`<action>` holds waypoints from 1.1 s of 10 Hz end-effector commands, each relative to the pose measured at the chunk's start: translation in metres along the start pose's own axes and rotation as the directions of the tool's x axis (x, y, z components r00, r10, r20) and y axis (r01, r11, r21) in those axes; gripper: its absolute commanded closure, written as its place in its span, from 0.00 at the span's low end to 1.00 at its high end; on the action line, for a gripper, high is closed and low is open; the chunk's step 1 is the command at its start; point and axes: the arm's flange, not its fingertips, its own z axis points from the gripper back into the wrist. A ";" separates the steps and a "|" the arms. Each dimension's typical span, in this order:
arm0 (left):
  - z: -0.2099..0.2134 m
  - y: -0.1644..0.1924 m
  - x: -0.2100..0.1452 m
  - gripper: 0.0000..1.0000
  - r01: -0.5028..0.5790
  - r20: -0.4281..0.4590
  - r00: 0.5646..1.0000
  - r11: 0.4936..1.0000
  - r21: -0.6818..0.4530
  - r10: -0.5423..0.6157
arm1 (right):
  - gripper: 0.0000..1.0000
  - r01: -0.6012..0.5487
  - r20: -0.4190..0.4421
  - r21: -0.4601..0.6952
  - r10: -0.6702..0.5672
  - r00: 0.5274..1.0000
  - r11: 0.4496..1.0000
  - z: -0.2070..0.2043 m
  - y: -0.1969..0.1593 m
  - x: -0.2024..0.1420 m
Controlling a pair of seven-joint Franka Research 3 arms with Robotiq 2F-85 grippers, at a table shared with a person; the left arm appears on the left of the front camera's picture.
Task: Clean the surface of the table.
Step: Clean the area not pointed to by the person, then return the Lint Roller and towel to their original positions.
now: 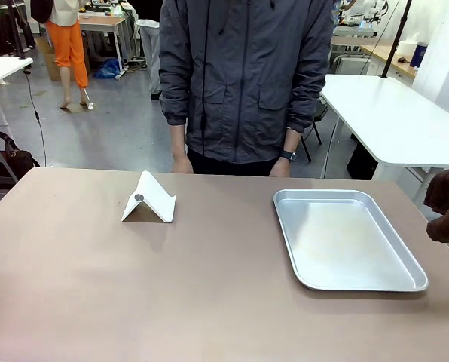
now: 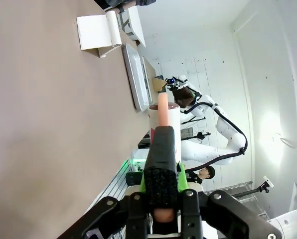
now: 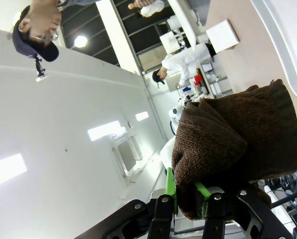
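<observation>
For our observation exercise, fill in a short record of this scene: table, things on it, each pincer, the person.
table: brownish-tan top
on it: white folded stand left of middle; empty silver tray to the right
left pincer: shut on the black part of a salmon-pink-tipped thing against a white container
right pincer: shut on a brown towel
person: stands at the far side, hands by the edge

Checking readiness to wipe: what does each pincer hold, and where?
Right pincer: brown cloth, by a bunched edge. Left pincer: white bottle, seemingly by its black part.
</observation>
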 end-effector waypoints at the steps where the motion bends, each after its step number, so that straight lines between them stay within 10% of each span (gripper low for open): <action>1: -0.001 -0.003 -0.004 0.78 -0.001 0.003 1.000 1.000 -0.015 0.001 | 0.90 0.018 -0.007 0.002 -0.018 1.000 1.000 0.000 0.005 -0.005; 11: -0.001 0.000 -0.001 0.78 -0.002 0.000 1.000 1.000 -0.002 0.002 | 0.90 0.000 0.000 0.000 0.000 1.000 1.000 0.000 0.000 0.000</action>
